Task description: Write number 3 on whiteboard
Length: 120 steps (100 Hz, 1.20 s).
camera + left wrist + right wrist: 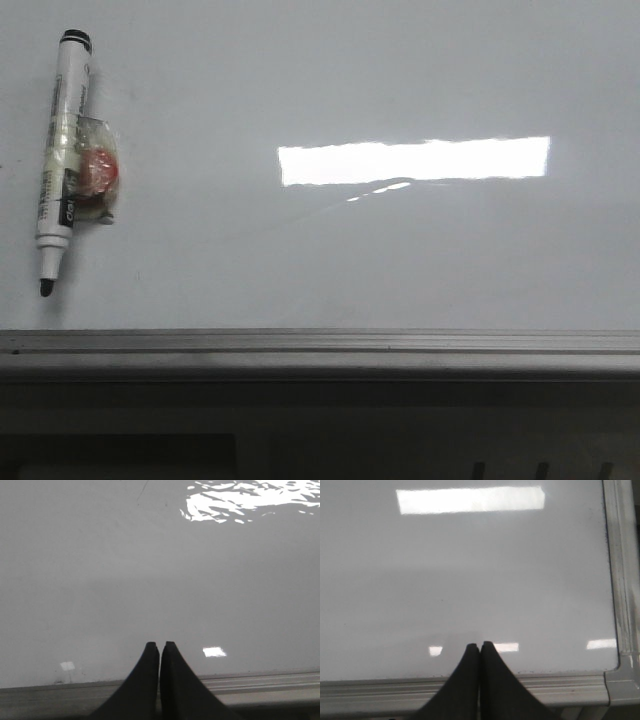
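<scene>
The whiteboard (pixel 330 270) fills the front view, glossy white-grey, with a grey metal rail (pixel 320 345) along its near edge. No number 3 shows on it; the surface is blank apart from a bright rectangular reflection. At the far left lies an uncapped black-and-white marker (pixel 62 150), tip pointing toward the near edge, with a small red-and-clear taped piece (pixel 97 172) stuck to its side. My left gripper (pixel 160 644) is shut and empty above the board's near rail. My right gripper (pixel 480 644) is likewise shut and empty near the board's corner. Neither gripper appears in the front view.
The board's corner and side rail (pixel 620 605) show in the right wrist view. Below the near rail the front view shows a dark robot base (pixel 200 440). A faint thin streak (pixel 380 190) lies under the reflection.
</scene>
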Motion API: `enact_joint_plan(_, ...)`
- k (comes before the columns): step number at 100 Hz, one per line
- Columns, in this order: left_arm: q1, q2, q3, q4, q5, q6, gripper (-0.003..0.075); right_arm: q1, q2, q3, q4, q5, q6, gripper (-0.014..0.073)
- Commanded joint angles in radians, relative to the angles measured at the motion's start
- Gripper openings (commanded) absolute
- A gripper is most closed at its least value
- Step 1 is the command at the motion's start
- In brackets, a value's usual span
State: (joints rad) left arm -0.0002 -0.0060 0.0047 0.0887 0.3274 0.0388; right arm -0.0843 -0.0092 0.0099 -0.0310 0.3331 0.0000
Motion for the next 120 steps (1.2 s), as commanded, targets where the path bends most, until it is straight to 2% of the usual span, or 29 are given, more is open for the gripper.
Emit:
enact_joint_plan(1, -0.004, -0.025, 0.033, 0.008, -0.091, -0.003, -0.0020, -0.004, -0.016, 0.024, -0.015, -0.065, -0.008, -0.0066)
enact_joint_plan(23, -0.004, -0.025, 0.033, 0.048, -0.110, -0.003, -0.0020, -0.004, -0.016, 0.024, -0.017, -0.184, -0.008, -0.0066)
enact_joint_plan(35, -0.004, -0.025, 0.033, 0.058, -0.122, -0.003, -0.0020, -0.004, -0.016, 0.024, -0.017, -0.195, -0.008, -0.0066)
enact_joint_plan(54, -0.006, -0.025, 0.033, 0.060, -0.227, -0.003, -0.0020, -0.004, -0.016, 0.024, -0.019, -0.273, -0.008, -0.0066)
enact_joint_plan(68, -0.006, -0.025, 0.033, -0.013, -0.327, -0.003, -0.0020, -0.004, -0.016, 0.024, -0.024, -0.234, -0.008, -0.0066)
enact_joint_plan(77, -0.002, -0.021, 0.029, -0.049, -0.310, -0.003, -0.0020, -0.004, 0.001, 0.024, -0.013, -0.216, -0.008, -0.0066)
enact_joint_plan(90, 0.003, 0.036, 0.004, -0.102, -0.282, -0.003, -0.0020, -0.004, 0.072, -0.013, 0.099, -0.185, -0.008, -0.0066)
enact_joint_plan(120, 0.001, 0.317, -0.213, -0.113, -0.191, -0.003, -0.0020, -0.004, 0.342, -0.163, 0.106, -0.136, -0.008, -0.0066)
